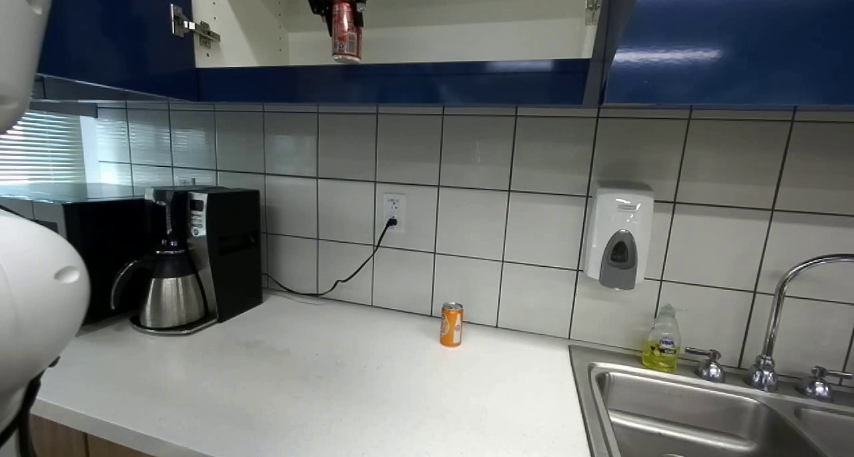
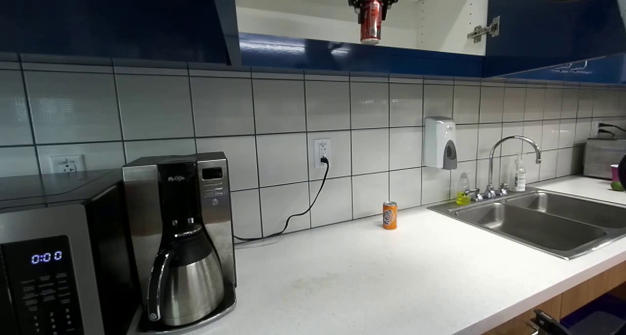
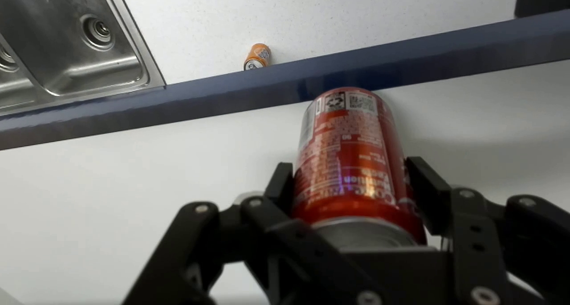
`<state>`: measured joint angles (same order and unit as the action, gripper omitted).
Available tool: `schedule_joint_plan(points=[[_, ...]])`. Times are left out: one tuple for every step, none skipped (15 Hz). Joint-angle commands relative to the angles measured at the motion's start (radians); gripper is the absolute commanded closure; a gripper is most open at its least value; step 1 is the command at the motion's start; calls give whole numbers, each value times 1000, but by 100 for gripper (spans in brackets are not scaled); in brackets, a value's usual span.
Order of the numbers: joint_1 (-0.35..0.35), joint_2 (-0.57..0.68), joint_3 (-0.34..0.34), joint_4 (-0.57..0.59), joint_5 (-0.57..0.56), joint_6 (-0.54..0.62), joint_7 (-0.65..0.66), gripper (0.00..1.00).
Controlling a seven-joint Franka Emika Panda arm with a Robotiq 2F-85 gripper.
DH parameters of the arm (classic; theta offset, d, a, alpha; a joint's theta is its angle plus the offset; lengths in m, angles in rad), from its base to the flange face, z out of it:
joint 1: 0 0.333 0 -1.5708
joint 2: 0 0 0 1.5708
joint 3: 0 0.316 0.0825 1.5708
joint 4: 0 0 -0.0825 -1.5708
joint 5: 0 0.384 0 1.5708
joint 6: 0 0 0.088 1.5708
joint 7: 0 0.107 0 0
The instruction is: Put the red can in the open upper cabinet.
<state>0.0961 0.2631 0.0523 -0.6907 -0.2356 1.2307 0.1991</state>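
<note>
**Inspection: red can (image 1: pixel 346 37) gripped by pincer (image 3: pixel 350 176) at open upper cabinet (image 1: pixel 467 33)**

The red can was found clamped in the pincer, its sides touched by both pads (image 3: pixel 429 198), the silvery end turned toward the pincer's base. It was held roughly upright. In both exterior views it was seen against the pale interior of the open upper cabinet, its lower end appearing at the blue front edge (image 1: pixel 400 83). Contact with the cabinet floor could not be confirmed. The door (image 1: pixel 120 40) was observed swung open.

On the table (image 1: pixel 333 383), an orange can (image 1: pixel 451 327) was noted standing near the tiled wall (image 1: pixel 474 223), well apart from the red can. It was flanked by a sink (image 1: pixel 674 393) on one side and a coffee maker (image 2: pixel 213 217) on the other. A soap dispenser (image 1: pixel 620 233) was recorded as wall-mounted.
</note>
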Motion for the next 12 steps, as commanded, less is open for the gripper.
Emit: schedule_joint_plan(points=[[5, 27, -1, 54, -3, -21, 7, 59], [5, 31, -1, 57, -3, -22, 8, 59], [4, 35, -2, 61, -3, -21, 8, 59], [4, 39, -2, 65, -3, -20, 9, 59], [4, 45, -3, 70, -4, -19, 10, 59], [4, 51, -3, 75, -3, -21, 10, 59], [3, 57, -3, 81, -3, -21, 10, 59], [2, 62, -4, 87, -2, -21, 11, 59], [2, 67, -5, 94, -2, -21, 12, 59], [2, 71, -5, 99, -2, -21, 11, 59], [1, 74, -6, 104, -1, -22, 11, 59], [2, 76, -6, 108, -2, -22, 11, 59]])
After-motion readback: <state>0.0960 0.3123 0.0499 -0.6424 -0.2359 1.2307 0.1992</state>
